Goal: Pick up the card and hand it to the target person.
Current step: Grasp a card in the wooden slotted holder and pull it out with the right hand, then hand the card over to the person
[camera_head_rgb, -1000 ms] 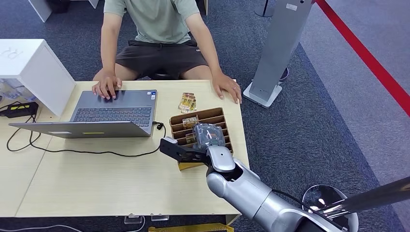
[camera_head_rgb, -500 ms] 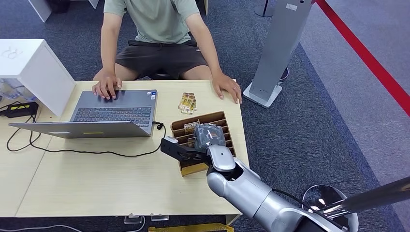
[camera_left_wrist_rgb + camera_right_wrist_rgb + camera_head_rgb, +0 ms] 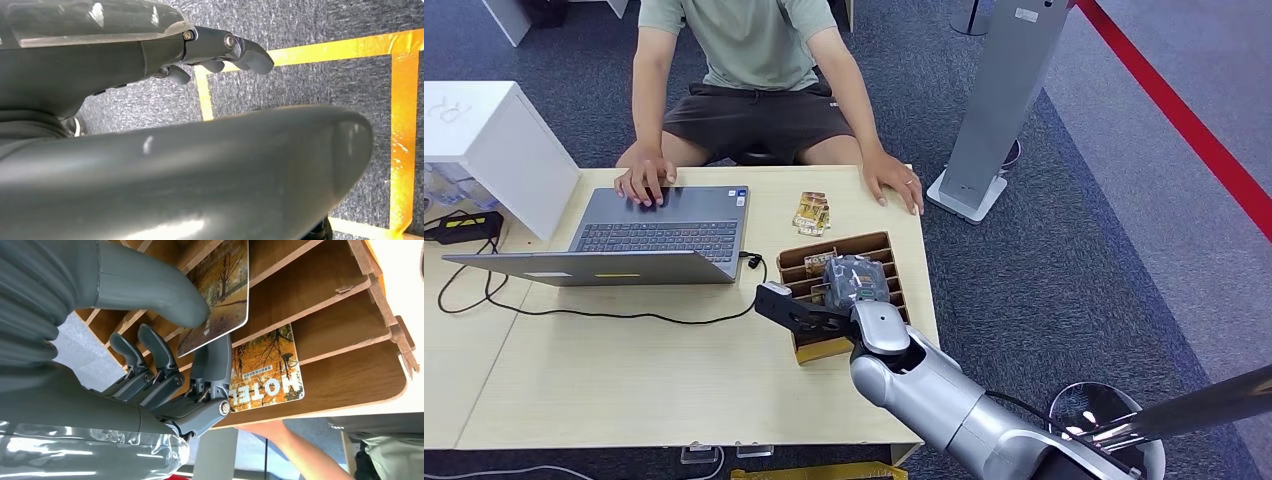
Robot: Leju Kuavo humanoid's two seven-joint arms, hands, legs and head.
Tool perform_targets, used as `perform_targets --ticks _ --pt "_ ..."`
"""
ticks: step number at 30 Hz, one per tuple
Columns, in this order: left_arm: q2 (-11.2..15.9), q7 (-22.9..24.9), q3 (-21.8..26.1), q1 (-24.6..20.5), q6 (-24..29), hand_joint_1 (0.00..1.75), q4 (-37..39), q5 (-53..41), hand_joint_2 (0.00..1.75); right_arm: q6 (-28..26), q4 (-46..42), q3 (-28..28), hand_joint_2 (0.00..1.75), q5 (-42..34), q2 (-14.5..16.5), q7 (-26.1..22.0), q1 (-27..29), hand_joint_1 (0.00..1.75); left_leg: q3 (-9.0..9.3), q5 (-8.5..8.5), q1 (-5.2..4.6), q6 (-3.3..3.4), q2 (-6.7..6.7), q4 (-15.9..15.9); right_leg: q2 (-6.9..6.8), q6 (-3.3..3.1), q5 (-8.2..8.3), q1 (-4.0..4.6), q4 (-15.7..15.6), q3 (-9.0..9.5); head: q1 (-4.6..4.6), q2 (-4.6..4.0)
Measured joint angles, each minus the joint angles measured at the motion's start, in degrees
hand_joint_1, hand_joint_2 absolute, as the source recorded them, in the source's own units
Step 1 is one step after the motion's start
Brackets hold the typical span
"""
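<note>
R hand (image 3: 165, 365) is seen at the wooden card rack (image 3: 876, 243), thumb & a dark finger pinched on a card (image 3: 222, 287) w/ an autumn-tree print; the card's far end is still seated in a slot. A 2nd card marked HOTEL (image 3: 267, 375) sits in the next slot. More cards (image 3: 812, 211) lie loose on the table (image 3: 624, 370) beyond the rack. A person (image 3: 744, 60) is seated opposite, one hand (image 3: 896, 185) flat near the rack, the other on a laptop (image 3: 649, 235). L hand (image 3: 220, 50) hangs over carpet, fingers loosely curled, nothing held.

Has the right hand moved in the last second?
Barely. Against the slotted rack, the right hand sits about where it was, its fingers pinching a card.
</note>
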Motion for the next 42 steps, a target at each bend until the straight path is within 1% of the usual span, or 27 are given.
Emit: perform_targets --ticks 9,15,22,27,31,36,42 --pt "0.0 -0.1 0.0 0.0 -0.4 0.0 0.0 0.4 0.0 -0.5 -1.0 -0.2 1.75 0.0 -0.3 -0.1 -0.6 1.55 -0.02 0.0 0.0 0.0 0.0 0.0 0.0 0.0 0.0 0.0 0.0 -0.02 0.02 0.0" --pt "0.0 -0.1 0.0 0.0 -0.5 0.0 0.0 0.6 0.0 -0.5 -3.6 -0.3 1.75 0.3 -0.7 0.6 -1.4 1.55 -0.02 0.0 0.0 0.0 0.0 0.0 0.0 0.0 0.0 0.0 0.0 -0.02 0.02 0.0" --pt "0.0 -0.1 0.0 0.1 -0.5 0.0 0.0 0.9 0.0 0.4 -8.5 -0.4 1.75 0.2 -1.6 1.7 -4.8 1.55 -0.01 0.0 0.0 0.0 0.01 0.0 0.01 0.0 0.0 0.0 0.0 -0.02 -0.02 0.0" --pt "0.0 -0.2 0.0 0.0 -0.6 0.0 0.0 0.5 0.0 0.7 -8.6 -0.3 1.75 -2.2 -1.8 1.3 -8.6 1.55 -0.03 0.0 0.0 0.0 0.0 0.0 0.0 0.0 0.0 0.0 0.0 -0.02 0.02 0.0" --pt "0.0 0.0 0.0 -0.5 -0.7 0.0 0.0 -0.5 0.0 -0.9 -4.5 -0.2 1.75 -3.7 -0.8 -1.7 -11.9 1.55 -0.05 0.01 0.0 0.0 -0.01 0.0 -0.01 0.0 0.01 0.0 0.0 -0.02 0.03 0.0" --pt "-0.1 0.4 -0.1 -1.6 -0.7 0.0 0.0 -1.1 0.0 -6.1 6.0 0.1 1.75 -4.0 1.6 -7.3 -16.9 1.55 -0.05 0.02 0.0 -0.02 -0.02 0.0 -0.02 0.0 0.01 0.0 0.0 -0.01 -0.07 0.0" --pt "-0.3 0.7 -0.2 -2.0 -0.7 0.0 0.0 -1.3 0.0 -8.7 16.2 0.3 1.75 -3.3 3.7 -9.3 -19.1 1.55 -0.07 0.02 0.0 -0.02 -0.02 0.0 -0.02 0.0 0.0 0.0 0.0 -0.04 0.03 0.0"
